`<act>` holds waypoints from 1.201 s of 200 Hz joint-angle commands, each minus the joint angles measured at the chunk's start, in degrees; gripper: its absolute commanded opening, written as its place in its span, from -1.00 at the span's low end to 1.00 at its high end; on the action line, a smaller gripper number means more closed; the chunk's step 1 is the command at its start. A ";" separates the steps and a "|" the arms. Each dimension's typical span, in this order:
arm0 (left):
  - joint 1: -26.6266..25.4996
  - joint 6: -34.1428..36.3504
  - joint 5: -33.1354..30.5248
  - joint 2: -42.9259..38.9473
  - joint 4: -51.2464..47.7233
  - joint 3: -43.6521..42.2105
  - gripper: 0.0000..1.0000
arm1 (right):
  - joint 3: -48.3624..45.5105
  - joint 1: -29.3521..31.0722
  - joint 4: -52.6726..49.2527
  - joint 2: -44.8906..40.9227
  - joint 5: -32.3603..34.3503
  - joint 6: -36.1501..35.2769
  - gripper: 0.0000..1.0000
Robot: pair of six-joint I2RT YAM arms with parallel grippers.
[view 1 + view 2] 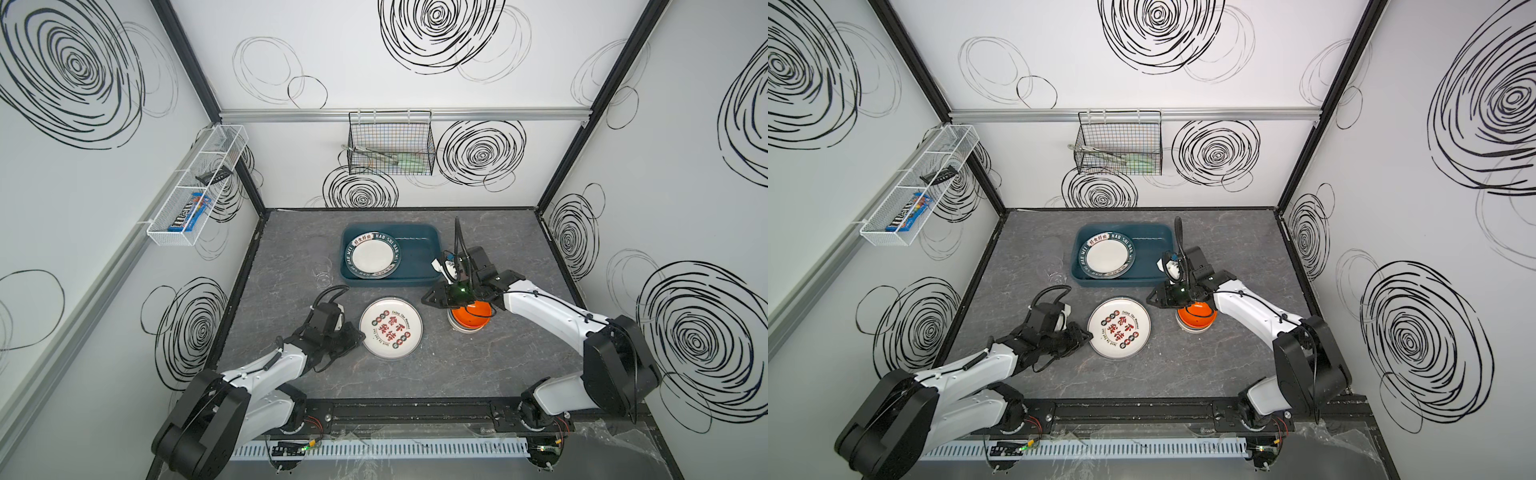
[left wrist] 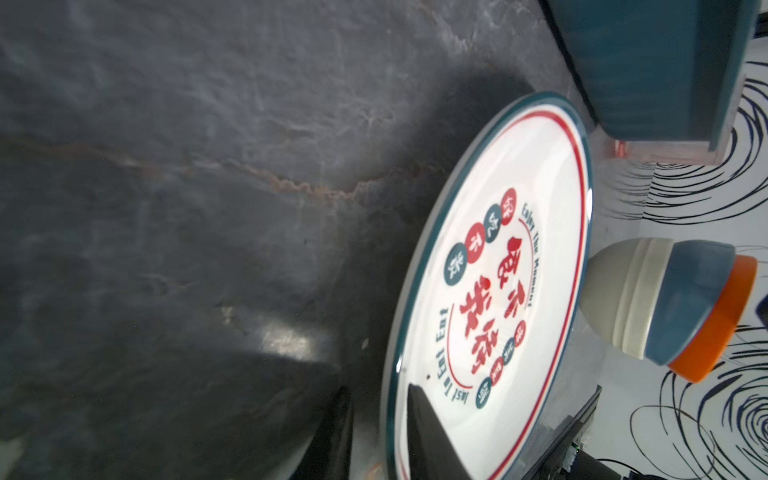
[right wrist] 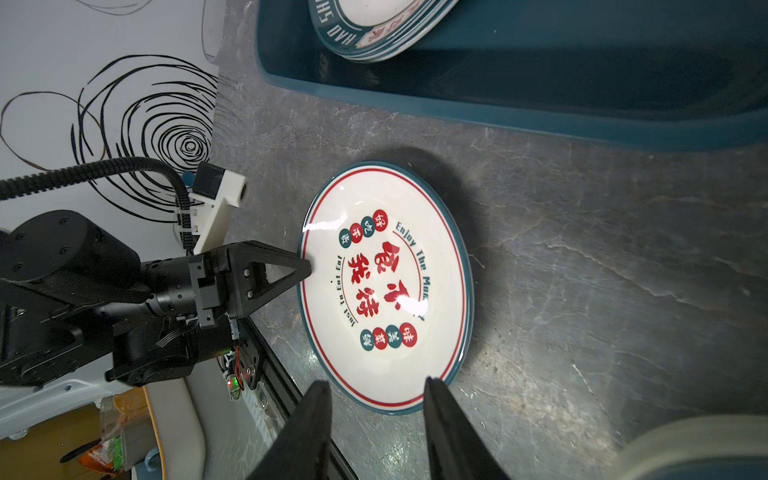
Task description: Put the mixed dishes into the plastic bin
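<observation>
From my console I take the plastic bin as my marker; it sits on the desk toward the back wall. Inside it, against its left end, lies a white plate with a dark-green lettered rim. The right wrist view shows further rims under it, so it looks like the top of a small stack.

On the desk just in front of the bin's near wall lies the plate with red characters. My left end effector is at that plate's edge on the side away from the bowls. One finger lies on the upper face and the other is outside the rim, with only a narrow gap between them. They are still closing and do not pinch it yet.

Off the bin's near right corner stands a nested stack: cream bowls below, a blue bowl, and an orange bowl on top. My right end effector hangs over it, fingers parted and empty.

Beside the bin's left wall I think I see a clear glass, though it is faint.
</observation>
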 commanded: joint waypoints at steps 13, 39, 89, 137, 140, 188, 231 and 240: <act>-0.21 -0.34 1.55 2.93 6.32 -0.90 -0.66 | -0.48 0.48 1.36 0.13 0.19 -0.24 -0.18; -0.24 -0.16 2.37 3.73 7.26 -0.88 -0.84 | -0.39 0.67 1.29 0.63 0.90 -0.03 -0.18; -0.01 0.46 3.08 -1.03 3.96 -0.07 -1.00 | 0.42 1.10 0.54 1.29 1.78 0.21 -0.17; 1.92 -0.07 3.31 -10.86 -2.58 2.01 -1.00 | 2.68 0.99 -0.75 1.48 2.05 0.25 -0.11; 2.07 -0.08 3.39 -11.54 -3.02 2.19 -1.00 | 2.72 1.07 -0.71 1.46 2.05 0.24 -0.10; 6.03 -0.49 6.14 -18.53 -8.60 5.19 -1.00 | 3.41 0.91 0.07 1.60 0.07 1.33 -0.08; 7.83 -1.91 8.82 -20.69 -9.10 7.82 -1.00 | 3.66 0.95 1.84 1.93 -2.19 2.65 -0.07; 7.82 -2.36 9.31 -20.84 -8.82 8.17 -1.00 | 3.62 0.98 2.35 2.03 -2.49 2.95 -0.07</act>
